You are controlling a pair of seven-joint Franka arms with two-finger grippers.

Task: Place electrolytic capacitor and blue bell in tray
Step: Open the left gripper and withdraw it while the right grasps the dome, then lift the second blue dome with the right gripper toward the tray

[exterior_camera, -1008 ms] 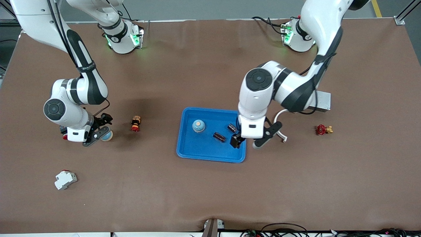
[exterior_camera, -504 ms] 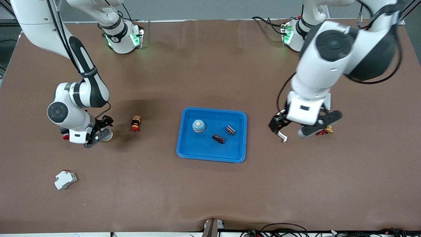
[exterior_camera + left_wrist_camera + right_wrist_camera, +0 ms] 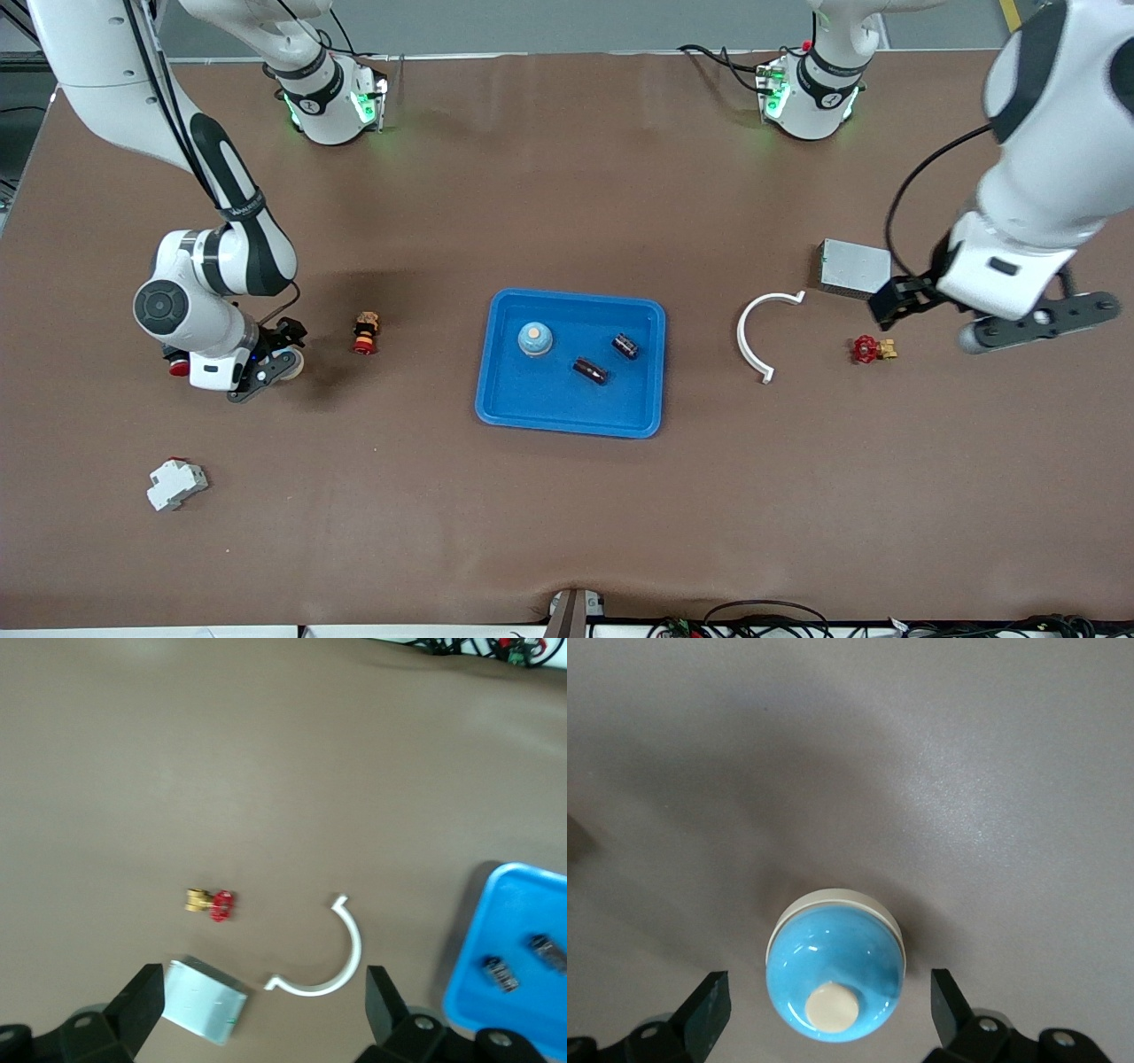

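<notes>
Tray [image 3: 532, 408] at frame center holds a bell [image 3: 535, 338] and two capacitors [image 3: 590, 370] [image 3: 625, 346]. Second bell [image 3: 835, 966] sits on the table at center left, between the fingers of the right gripper [image 3: 266, 368], jaws apart. Left gripper [image 3: 992, 315] hangs at right edge, jaws apart, empty.

we see a white curved clip [image 3: 758, 334] on the brown surface [image 3: 567, 514], a grey metal box [image 3: 854, 267] near it, a red-handled brass valve [image 3: 872, 349], a white breaker [image 3: 176, 484], and a small red-and-yellow part [image 3: 365, 331].
</notes>
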